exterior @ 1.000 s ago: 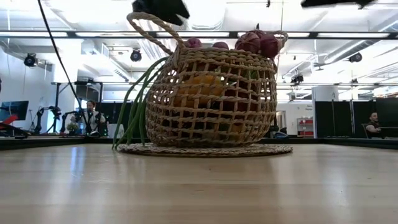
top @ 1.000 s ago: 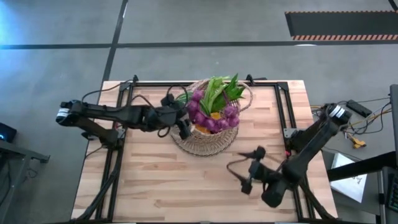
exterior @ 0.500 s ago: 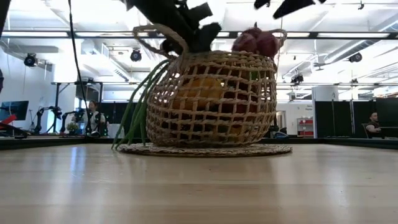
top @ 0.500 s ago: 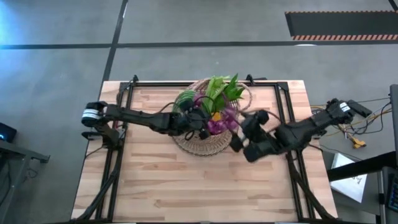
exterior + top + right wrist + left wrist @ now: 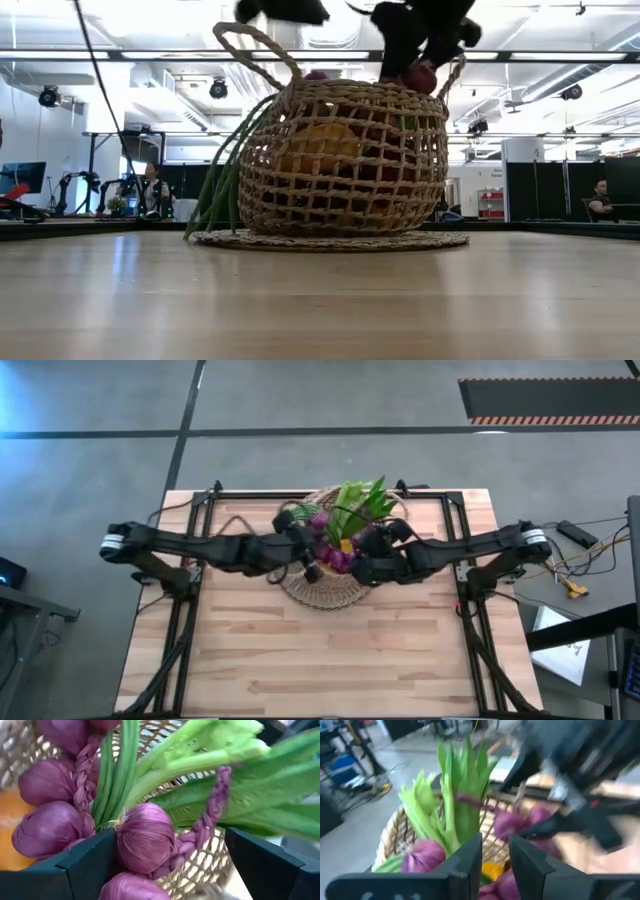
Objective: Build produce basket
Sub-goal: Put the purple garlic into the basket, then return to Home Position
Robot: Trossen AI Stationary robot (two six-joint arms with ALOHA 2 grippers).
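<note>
The tan wicker basket (image 5: 300, 592) (image 5: 340, 160) stands on a round woven mat (image 5: 330, 240) at the table's far middle. It holds purple bunches (image 5: 145, 837) (image 5: 422, 857), orange fruit (image 5: 320, 145) and green leaves (image 5: 360, 500). Long green stalks (image 5: 215, 190) hang over its side. My left gripper (image 5: 308, 560) (image 5: 496, 865) hovers over the basket's left part, its fingers a narrow gap apart and empty. My right gripper (image 5: 365, 560) (image 5: 170, 865) is wide open over the basket's right part, one finger on either side of a purple bulb. My right gripper's open fingers (image 5: 87, 862) come from above and the table's right and stand on either side of a purple bulb (image 5: 142, 840) on top of the pile. I cannot tell whether they touch it.
The basket's loop handle (image 5: 255, 45) rises on its left side, close under my left arm. Black frame rails (image 5: 200, 520) run along the table's left, right and far edges. Bare wood (image 5: 320, 660) lies toward the near edge. People show in the room beyond (image 5: 150, 185).
My right gripper has swung from the table's near right toward the far edge and left, coming in over the basket's right part. My left gripper has gone right over the basket, then drawn back a little to the left. The basket stays in place.
</note>
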